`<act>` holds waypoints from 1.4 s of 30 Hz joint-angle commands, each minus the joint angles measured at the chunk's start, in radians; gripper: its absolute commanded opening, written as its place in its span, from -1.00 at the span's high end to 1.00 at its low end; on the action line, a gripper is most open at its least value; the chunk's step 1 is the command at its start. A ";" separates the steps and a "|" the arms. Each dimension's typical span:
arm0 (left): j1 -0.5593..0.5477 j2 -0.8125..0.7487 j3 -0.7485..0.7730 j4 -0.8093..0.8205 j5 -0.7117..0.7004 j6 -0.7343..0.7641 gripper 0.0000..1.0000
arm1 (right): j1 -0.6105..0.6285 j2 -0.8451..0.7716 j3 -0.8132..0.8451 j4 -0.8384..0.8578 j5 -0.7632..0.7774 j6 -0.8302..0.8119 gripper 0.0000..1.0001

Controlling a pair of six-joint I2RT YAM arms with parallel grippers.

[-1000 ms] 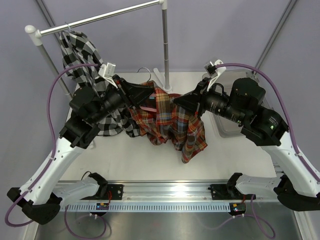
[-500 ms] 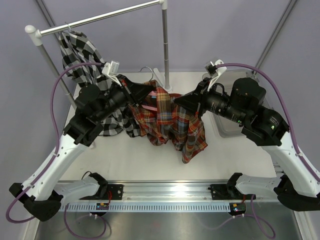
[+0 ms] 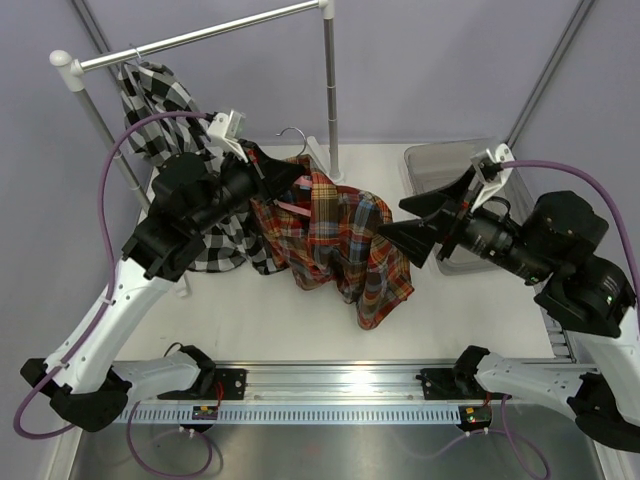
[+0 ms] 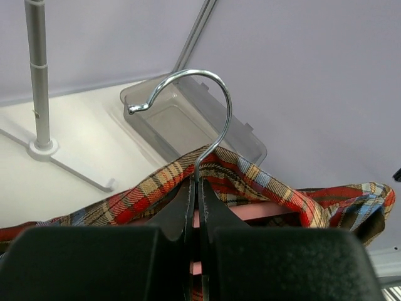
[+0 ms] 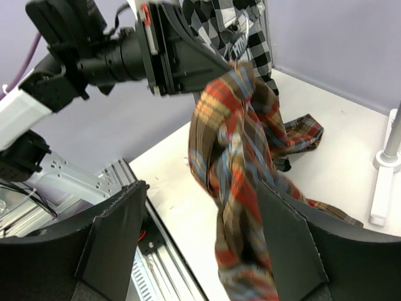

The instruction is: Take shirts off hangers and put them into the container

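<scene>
The left end effector is clenched on the metal hook stem of the thin pink-red triangular hanger, holding it above the white tabletop. The red, orange and dark plaid long-sleeved shirt drapes from that hanger, just below and to the right of the clenched fingers. The right end effector is released, its jaws spread wide just beside the shirt's right edge; whether it touches the cloth cannot be told. The shallow translucent grey plastic container sits behind the right arm. The black-and-white large-check shirt hangs from the silver rail.
</scene>
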 commanded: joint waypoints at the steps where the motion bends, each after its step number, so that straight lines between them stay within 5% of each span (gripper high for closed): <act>1: -0.004 -0.020 0.071 0.046 -0.017 0.021 1.00 | 0.005 -0.033 -0.054 -0.041 0.026 -0.037 -0.59; 7: -0.004 -0.035 0.065 0.040 -0.015 0.025 1.00 | 0.005 -0.034 -0.113 -0.027 0.053 -0.055 -0.48; 12: -0.003 -0.057 0.061 0.034 -0.009 0.028 1.00 | 0.004 -0.013 -0.117 -0.022 0.075 -0.061 -0.17; 15: -0.003 -0.061 0.059 0.028 -0.013 0.034 1.00 | 0.004 -0.014 -0.120 -0.016 0.086 -0.050 0.35; 17: -0.004 -0.057 0.061 0.023 -0.013 0.038 1.00 | 0.005 -0.025 -0.123 -0.018 0.083 -0.046 0.35; 19: -0.004 -0.054 0.062 0.023 -0.015 0.043 1.00 | 0.005 -0.036 -0.123 -0.021 0.089 -0.038 0.11; 27: -0.003 -0.038 0.061 0.035 -0.010 0.043 1.00 | 0.005 -0.071 -0.143 -0.032 0.083 -0.018 0.17; 30: -0.004 -0.037 0.068 0.034 -0.007 0.043 1.00 | 0.005 -0.071 -0.149 -0.029 0.077 -0.018 0.33; 34: -0.003 -0.041 0.076 0.028 -0.007 0.046 1.00 | 0.005 -0.060 -0.143 -0.030 0.070 -0.021 0.97; 35: -0.003 -0.043 0.074 0.025 -0.009 0.046 1.00 | 0.005 -0.059 -0.141 -0.026 0.063 -0.021 1.00; 37: -0.003 -0.046 0.076 0.023 -0.006 0.046 1.00 | 0.005 -0.053 -0.138 -0.024 0.046 -0.023 1.00; 38: -0.003 -0.046 0.076 0.023 -0.006 0.048 1.00 | 0.005 -0.051 -0.137 -0.027 0.041 -0.024 0.53; 39: -0.003 -0.045 0.077 0.022 -0.004 0.048 1.00 | 0.005 -0.053 -0.140 -0.029 0.043 -0.021 0.30; 42: -0.004 -0.038 0.082 0.017 -0.001 0.052 1.00 | 0.005 -0.071 -0.158 -0.013 0.040 -0.014 0.21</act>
